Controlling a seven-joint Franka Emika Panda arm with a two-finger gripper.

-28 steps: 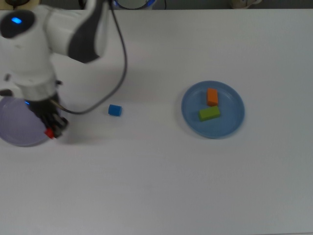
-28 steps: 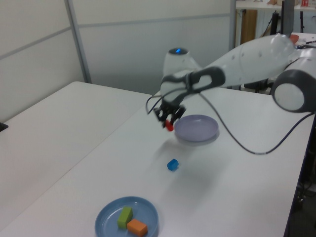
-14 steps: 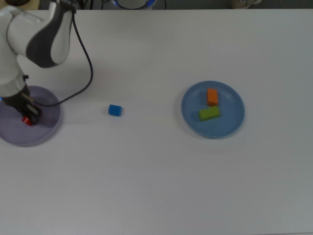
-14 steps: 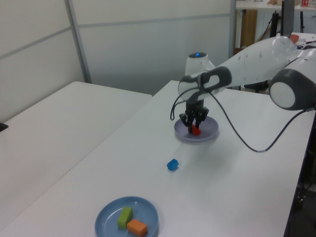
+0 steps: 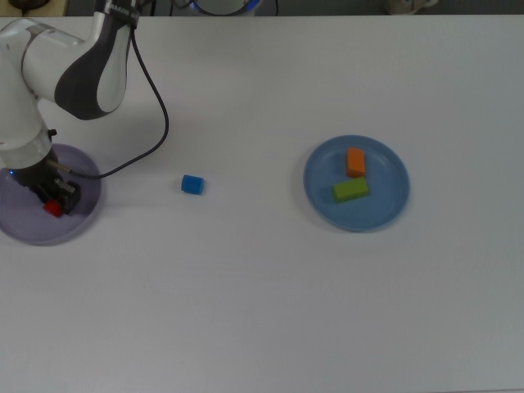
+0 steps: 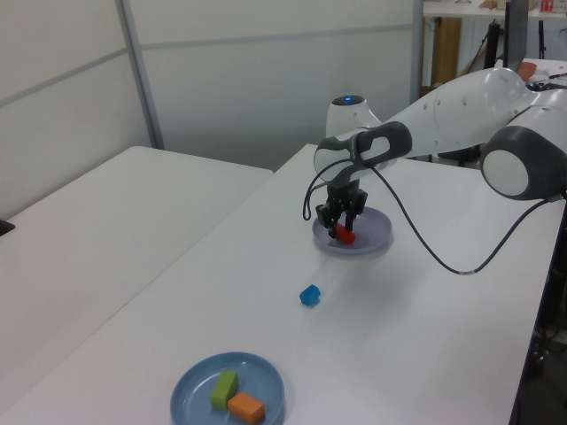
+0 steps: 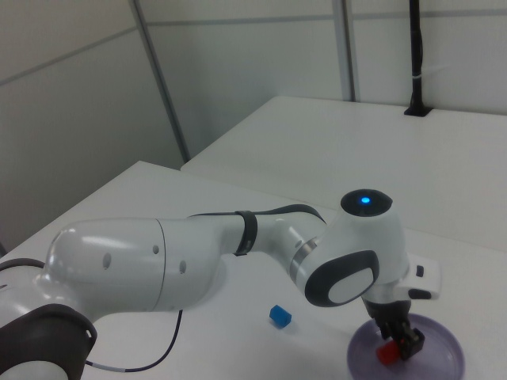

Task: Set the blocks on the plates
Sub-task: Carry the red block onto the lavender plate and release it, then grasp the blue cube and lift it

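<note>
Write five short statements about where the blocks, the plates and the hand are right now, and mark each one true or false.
1. The green block and the orange block both lie on the blue plate. True.
2. The blue cube sits on the lavender plate. False: it lies on the bare table, between the two plates.
3. The hand is over the lavender plate with the red block at its tip. True.
4. The red block rests on the blue plate. False: it is over the lavender plate, at the hand.
5. In the top view, the lavender plate is at the top view's right edge. False: it is at the top view's left edge.
</note>
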